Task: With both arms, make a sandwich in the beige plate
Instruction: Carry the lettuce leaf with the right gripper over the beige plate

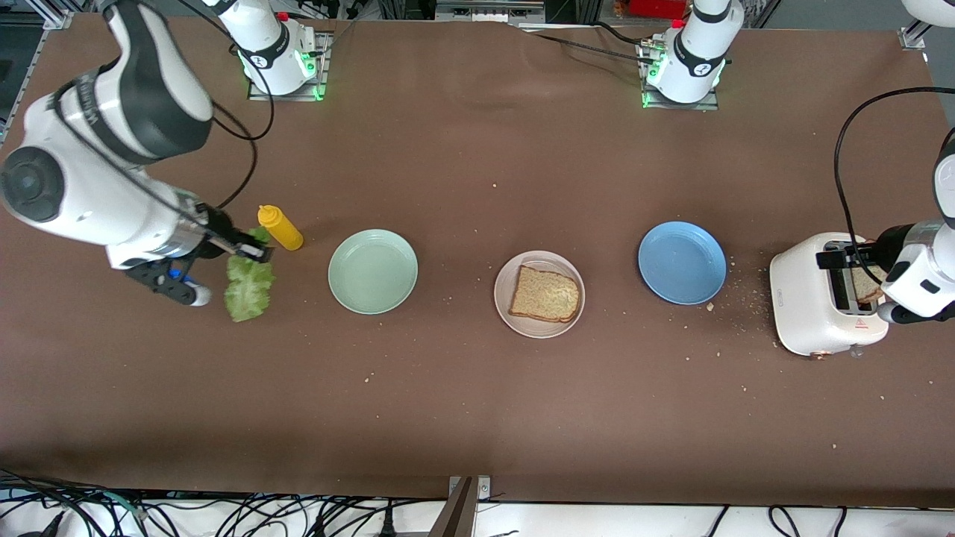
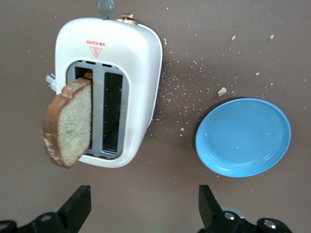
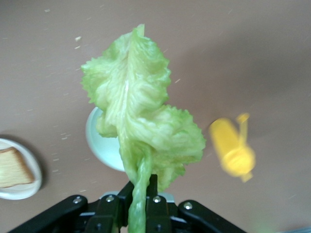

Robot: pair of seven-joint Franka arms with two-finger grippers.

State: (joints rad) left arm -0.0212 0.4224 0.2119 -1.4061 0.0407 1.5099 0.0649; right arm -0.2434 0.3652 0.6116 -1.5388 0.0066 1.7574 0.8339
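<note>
The beige plate (image 1: 537, 258) sits mid-table with one toasted bread slice (image 1: 545, 295) lying flat on it. Near the right arm's end, my right gripper (image 1: 250, 253) is shut on the stem of a ruffled green lettuce leaf (image 1: 248, 289), which dangles above the table. In the right wrist view the leaf (image 3: 136, 111) rises from that gripper (image 3: 141, 188). A second slice (image 2: 68, 121) leans out of one slot of the white toaster (image 2: 136, 58) at the left arm's end. My left gripper (image 2: 144, 204) hangs open by the toaster (image 1: 809, 306), holding nothing.
A mint-green plate (image 1: 372, 271) and a blue plate (image 1: 682, 262) flank the beige one, both bare. A yellow squeeze bottle (image 1: 280, 227) lies beside the right gripper, farther from the front camera than the lettuce. Crumbs dot the table between the blue plate and the toaster.
</note>
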